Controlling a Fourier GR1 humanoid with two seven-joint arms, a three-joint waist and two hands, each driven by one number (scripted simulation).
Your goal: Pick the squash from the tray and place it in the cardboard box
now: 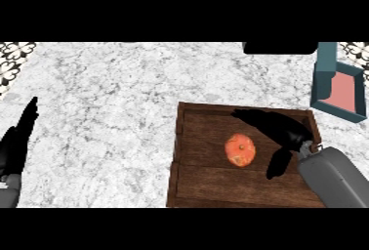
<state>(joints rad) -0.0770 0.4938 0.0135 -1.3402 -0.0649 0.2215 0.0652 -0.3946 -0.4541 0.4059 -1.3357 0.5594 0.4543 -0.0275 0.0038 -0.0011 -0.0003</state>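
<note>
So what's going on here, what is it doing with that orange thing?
The robot is going for the orange squash, which lies on a wooden tray on the marble counter. Its right hand is spread open over the tray right beside the squash, not gripping it yet. The left hand rests open at the left edge. A box with teal walls sits at the upper right.

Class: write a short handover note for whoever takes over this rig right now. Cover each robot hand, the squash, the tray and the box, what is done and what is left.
Right robot hand: open, over the tray, just right of the squash, not gripping it.
Left robot hand: open, resting at the left edge.
Squash: lying on the tray.
Box: far right of the counter, partly out of view.
Done: reach toward the squash.
Left: grasp, lift, carry to the box, release.
</note>
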